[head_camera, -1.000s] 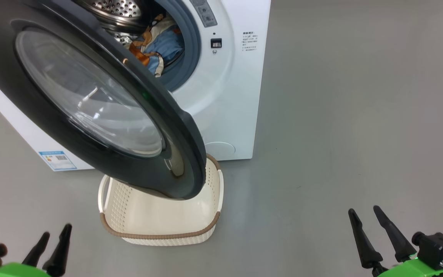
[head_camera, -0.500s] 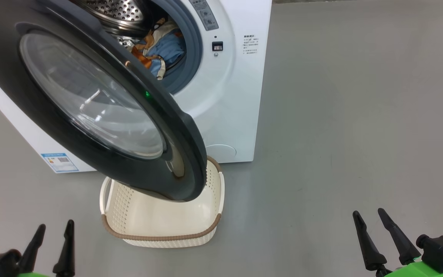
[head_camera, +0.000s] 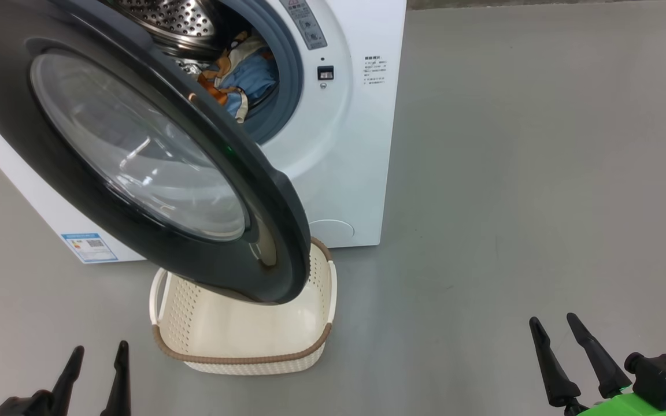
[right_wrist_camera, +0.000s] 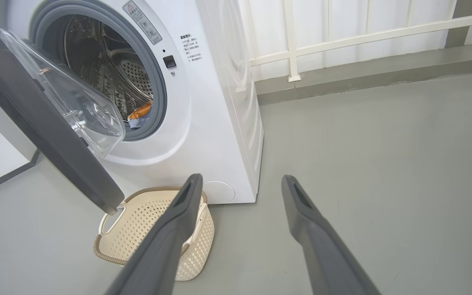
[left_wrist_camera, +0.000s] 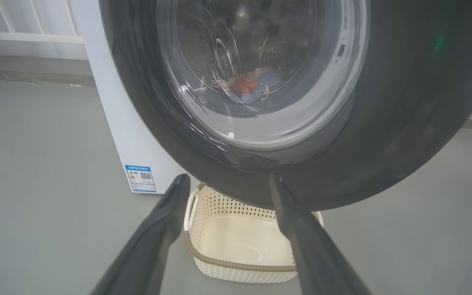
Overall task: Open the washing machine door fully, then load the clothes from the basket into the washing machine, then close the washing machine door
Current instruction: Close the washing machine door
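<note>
Washing machine door (head_camera: 136, 150) stands swung out toward the head cam. It hides most of the drum mouth and the far end of the basket (head_camera: 240, 353). The basket sits on the floor (head_camera: 512, 202) just in front of the washing machine (head_camera: 344, 173), partly under the door's low edge.

Clothes (head_camera: 239, 78) lie inside the drum, only partly seen past the door rim. Thru the glass in left wrist view they're a blurry blue-orange lump. Machine top is cut off.

Left tool (head_camera: 100, 348) is at lower left, fingers spread w/ nothing betw. them, body cut by the frame edge, well short of the door. Right tool (head_camera: 552, 319) is at lower right — also spread wide, holding nothing, well apart from the machine.

Blue label (head_camera: 90, 247) sits low on the machine, text too small to read. White railing (right_wrist_camera: 342, 37) runs behind.
</note>
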Tool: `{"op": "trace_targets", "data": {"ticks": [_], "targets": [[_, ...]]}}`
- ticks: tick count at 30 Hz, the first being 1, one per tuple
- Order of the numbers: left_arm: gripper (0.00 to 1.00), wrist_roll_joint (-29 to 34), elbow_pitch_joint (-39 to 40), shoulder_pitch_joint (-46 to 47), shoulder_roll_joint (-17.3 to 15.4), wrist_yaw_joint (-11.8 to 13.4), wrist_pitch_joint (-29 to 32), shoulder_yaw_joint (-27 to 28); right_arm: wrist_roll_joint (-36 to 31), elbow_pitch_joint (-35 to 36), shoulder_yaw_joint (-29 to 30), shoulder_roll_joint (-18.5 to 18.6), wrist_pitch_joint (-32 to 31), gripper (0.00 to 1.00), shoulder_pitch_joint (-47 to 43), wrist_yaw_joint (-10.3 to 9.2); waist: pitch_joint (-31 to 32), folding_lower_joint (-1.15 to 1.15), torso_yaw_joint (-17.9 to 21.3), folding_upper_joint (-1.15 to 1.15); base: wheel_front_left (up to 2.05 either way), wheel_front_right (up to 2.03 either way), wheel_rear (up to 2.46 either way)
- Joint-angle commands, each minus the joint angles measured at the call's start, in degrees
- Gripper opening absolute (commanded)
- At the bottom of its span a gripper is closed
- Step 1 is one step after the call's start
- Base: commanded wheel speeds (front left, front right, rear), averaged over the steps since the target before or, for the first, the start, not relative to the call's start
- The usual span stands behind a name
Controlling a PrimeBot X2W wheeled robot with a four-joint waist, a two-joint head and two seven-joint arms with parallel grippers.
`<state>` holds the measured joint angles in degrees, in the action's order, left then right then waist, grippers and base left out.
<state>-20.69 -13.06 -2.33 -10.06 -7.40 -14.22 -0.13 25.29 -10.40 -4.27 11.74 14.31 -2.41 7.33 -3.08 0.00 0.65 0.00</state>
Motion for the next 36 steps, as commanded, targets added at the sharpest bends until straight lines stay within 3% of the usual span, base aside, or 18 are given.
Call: {"op": "trace_targets", "data": {"ticks": [1,3,4,23,30,36], "targets": [[1.0,0.8,1.2,1.2,-0.9,-0.1,-0.8,2.4,0.2,1.3,-1.1,0.8,0.7,0.47,0.2,0.16,0.1,0.0,-0.1,0.0,0.0,0.0,0.0],[1.0,0.8,1.1,1.1,-0.7,-0.1,-0.8,2.4,0.6,1.4,-1.2,0.6,0.7,0.12,0.3,0.16,0.2,0.0,-0.2,0.0,0.0,0.0,0.0],[1.0,0.8,1.1,1.0,-0.7,-0.1,-0.8,2.5,0.9,1.5,-1.2,0.5,0.7,0.0,0.5,0.16,0.2,0.0,-0.2,0.0,0.0,0.0,0.0],[1.0,1.4,2.6,1.3,1.4,-0.1,-0.8,1.8,3.7,7.9,-11.4,-3.6,0.7,0.0,18.4,0.16,0.9,0.0,-4.1,0.0,0.0,0.0,0.0],[1.0,1.5,3.5,1.1,2.1,-0.1,-0.8,1.1,4.0,12.2,-17.8,-4.7,0.7,0.0,23.4,0.16,1.2,0.0,-6.2,0.0,0.0,0.0,0.0],[1.0,1.6,4.0,1.3,2.5,-0.1,-0.8,0.4,5.3,10.3,-24.7,-5.0,0.7,0.0,25.1,0.16,0.7,0.0,-8.0,0.0,0.0,0.0,0.0]]}}
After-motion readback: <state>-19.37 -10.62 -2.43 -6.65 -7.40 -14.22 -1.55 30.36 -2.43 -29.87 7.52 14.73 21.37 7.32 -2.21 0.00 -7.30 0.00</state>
